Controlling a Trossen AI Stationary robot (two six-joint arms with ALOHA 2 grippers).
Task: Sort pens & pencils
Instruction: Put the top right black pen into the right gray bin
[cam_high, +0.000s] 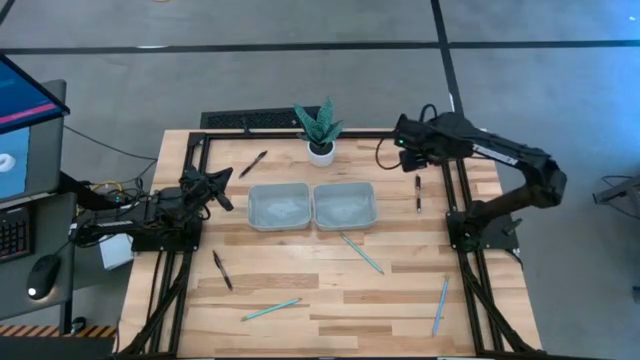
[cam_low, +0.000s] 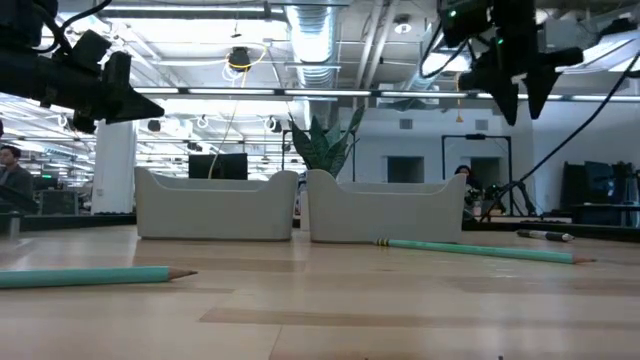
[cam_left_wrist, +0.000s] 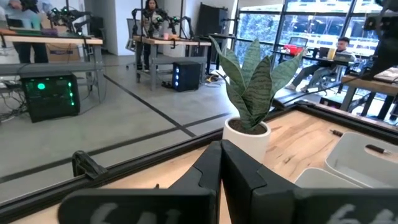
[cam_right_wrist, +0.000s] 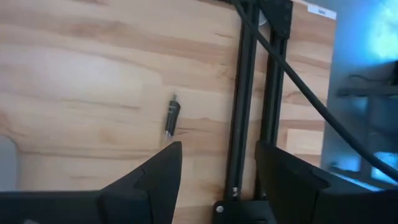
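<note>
Hovering with its jaws spread and empty, the right gripper (cam_right_wrist: 214, 168) is above the short dark pen (cam_high: 418, 193) beside the black frame rail (cam_right_wrist: 244, 93) (very near). A descent off-line could strike that rail. The left gripper (cam_high: 222, 189), pressed together, waits.

Wooden table (cam_high: 300, 300) bears two trays (cam_high: 312, 206), plant (cam_high: 320, 130), pens (cam_high: 221, 270), pencils (cam_high: 361, 253).

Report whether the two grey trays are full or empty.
Both empty: the left grey plastic tray and right grey plastic tray show bare floors from above.
</note>
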